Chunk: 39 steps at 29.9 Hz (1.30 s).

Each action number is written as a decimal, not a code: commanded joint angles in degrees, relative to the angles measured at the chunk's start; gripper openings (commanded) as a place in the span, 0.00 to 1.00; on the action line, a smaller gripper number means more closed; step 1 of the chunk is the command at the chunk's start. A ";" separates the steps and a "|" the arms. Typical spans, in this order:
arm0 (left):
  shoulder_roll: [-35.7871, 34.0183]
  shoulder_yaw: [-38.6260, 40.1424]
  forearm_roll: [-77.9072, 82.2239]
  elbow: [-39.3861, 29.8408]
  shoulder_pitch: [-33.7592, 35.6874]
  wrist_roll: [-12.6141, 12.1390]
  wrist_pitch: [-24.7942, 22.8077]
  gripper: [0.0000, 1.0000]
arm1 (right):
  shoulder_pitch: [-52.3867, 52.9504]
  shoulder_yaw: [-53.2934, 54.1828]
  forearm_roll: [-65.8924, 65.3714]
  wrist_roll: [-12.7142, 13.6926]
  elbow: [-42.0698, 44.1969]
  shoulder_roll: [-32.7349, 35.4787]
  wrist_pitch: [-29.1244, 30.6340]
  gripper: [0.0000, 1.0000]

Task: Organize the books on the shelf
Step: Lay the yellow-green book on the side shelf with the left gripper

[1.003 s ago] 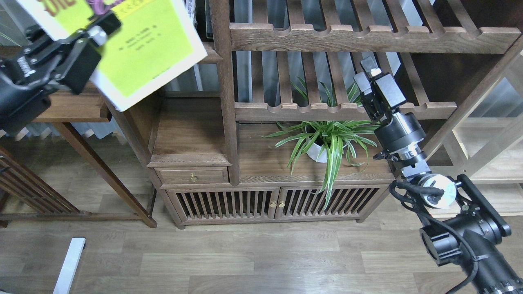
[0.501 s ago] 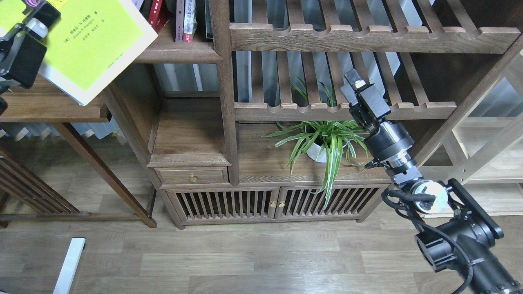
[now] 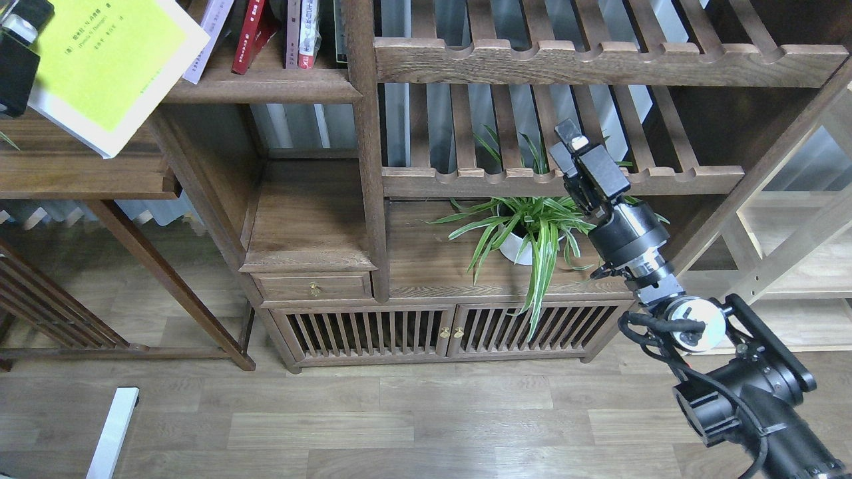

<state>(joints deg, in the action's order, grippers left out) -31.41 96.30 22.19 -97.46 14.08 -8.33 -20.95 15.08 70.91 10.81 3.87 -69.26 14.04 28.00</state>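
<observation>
My left gripper [image 3: 26,20] is at the top left corner, mostly cut off by the frame edge, and is shut on the yellow-green book [image 3: 113,66]. The book hangs tilted, left of the bookcase and above a side table. The shelf [image 3: 266,85] is the dark-brown board with a thick lip at top centre-left. On it a pale book [image 3: 210,33] and a dark red book [image 3: 249,33] lean to the right. My right gripper [image 3: 572,141] is empty, in front of the slatted rack above the plant. Its fingers cannot be told apart.
Thin red/white-spined volumes [image 3: 303,33] stand at the shelf's right end against a post [image 3: 363,146]. A potted spider plant [image 3: 526,233] sits on the lower board under my right gripper. A brown side table [image 3: 80,173] stands left of the bookcase, below the held book.
My left gripper has carried the yellow-green book to the left, uncovering the shelf and the leaning books. My right gripper has moved left and lower, towards the plant.
</observation>
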 commanded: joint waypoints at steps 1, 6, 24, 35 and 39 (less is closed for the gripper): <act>-1.46 -0.24 0.22 0.78 0.68 -0.28 0.03 0.02 | -0.13 -0.68 0.00 0.00 0.09 -1.20 0.00 0.83; -4.45 -0.06 0.22 1.57 2.17 -1.95 -0.06 0.02 | -1.10 -0.77 0.00 0.00 0.09 -2.34 0.00 0.83; -5.95 -9.38 2.85 14.84 20.63 -6.00 0.47 0.02 | -1.19 -0.77 0.00 0.09 0.09 -2.52 0.00 0.83; -4.98 -15.97 4.35 20.38 27.40 -5.47 1.52 0.02 | -1.28 -0.77 0.00 0.00 0.09 -2.52 0.00 0.83; -4.98 -18.08 4.35 21.61 29.68 -5.47 3.63 0.02 | -1.19 -0.77 0.00 0.09 0.17 -3.31 0.00 0.83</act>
<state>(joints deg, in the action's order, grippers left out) -36.41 79.60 26.53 -76.70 42.26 -13.83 -18.70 13.82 70.14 10.81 3.88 -69.17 11.45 28.00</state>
